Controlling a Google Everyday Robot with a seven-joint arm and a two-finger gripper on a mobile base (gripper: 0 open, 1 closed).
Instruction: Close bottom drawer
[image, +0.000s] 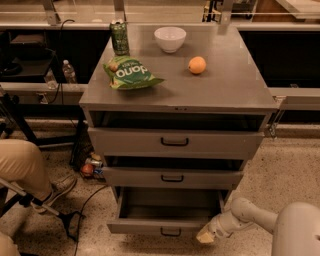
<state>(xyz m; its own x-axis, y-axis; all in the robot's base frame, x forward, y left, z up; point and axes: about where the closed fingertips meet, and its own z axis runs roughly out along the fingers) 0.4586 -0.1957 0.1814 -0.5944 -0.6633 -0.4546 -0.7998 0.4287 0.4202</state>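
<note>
The bottom drawer (165, 227) of the grey metal cabinet is pulled out, its inside showing empty. Its short front panel carries a small black loop handle (171, 232). The middle drawer (172, 177) and top drawer (175, 142) above it stand slightly out. My gripper (206, 236) is at the end of the white arm (250, 216), low at the right, right beside the right end of the bottom drawer's front panel.
On the cabinet top are a green can (119, 37), a green chip bag (129, 73), a white bowl (170, 39) and an orange (197, 65). A person's leg and shoe (35, 172) are at the left, with cables and cans on the floor (90, 166).
</note>
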